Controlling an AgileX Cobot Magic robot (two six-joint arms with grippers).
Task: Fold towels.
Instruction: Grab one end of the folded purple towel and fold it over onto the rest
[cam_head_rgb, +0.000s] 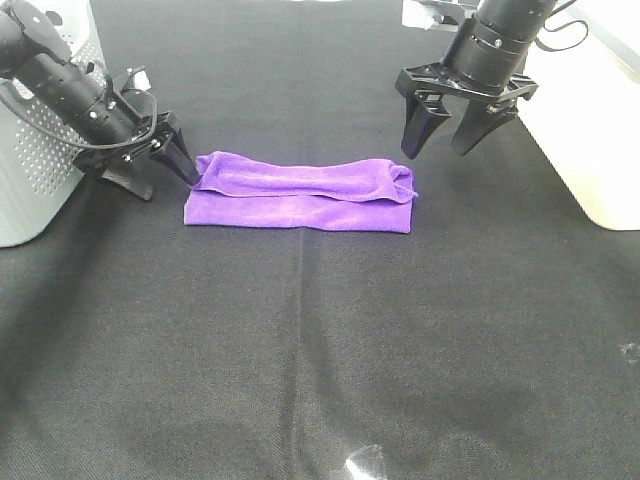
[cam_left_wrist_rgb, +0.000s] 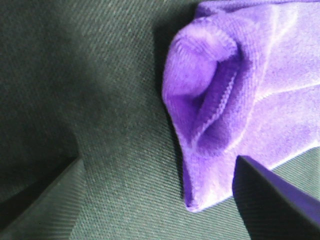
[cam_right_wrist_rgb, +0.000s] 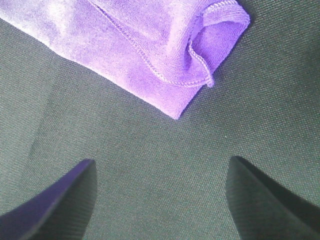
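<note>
Black tabletop (cam_head_rgb: 320, 360), purple towel (cam_head_rgb: 300, 195) folded, rumpled

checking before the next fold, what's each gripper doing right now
left gripper: open, holding nothing, at the left end of the purple towel
right gripper: open, holding nothing, near its right end

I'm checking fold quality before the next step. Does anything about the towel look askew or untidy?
Yes. The bright purple microfibre towel lies folded as a strip on the black tablecloth, but its upper layer sits short of the front edge, and both ends are bunched and curled rather than flat.
</note>
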